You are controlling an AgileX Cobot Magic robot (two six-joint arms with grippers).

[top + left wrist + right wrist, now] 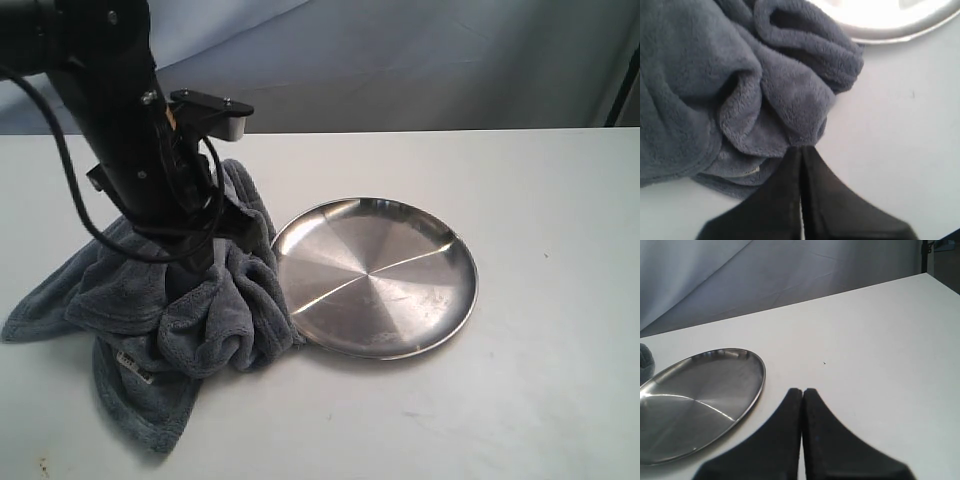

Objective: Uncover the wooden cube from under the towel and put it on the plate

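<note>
**Towel gathered below left gripper, plate alongside**

Tabletop first: from my remote seat I see a plain matte white table (530, 400), with one tiny dark speck (545, 255) to the right of the dish. Behind its far edge hangs a creased blue-grey fabric backdrop (450, 60), which closes off the room. A dark upright stand (626, 85) shows at the right margin.

On the left half of the table lies the soft blue-grey fleece towel (150, 300), heaped in thick folds. Its small sewn label (132, 365) shows near the front edge. The black left arm (120, 120) hangs above the heap. In the left wrist view the left gripper (801, 150) has its two black fingers pressed together, and a fold of towel (700, 75) bunches up below their tips, so I read it as not holding the cloth.

The round, shallow, shiny stainless-steel plate (380, 280) sits just right of the towel, its rim touching the folds.

The right gripper (802, 391) hangs over bare table beside the plate (695, 400), fingers closed flush against each other with nothing between them.

I cannot see the wooden cube in any view.
</note>
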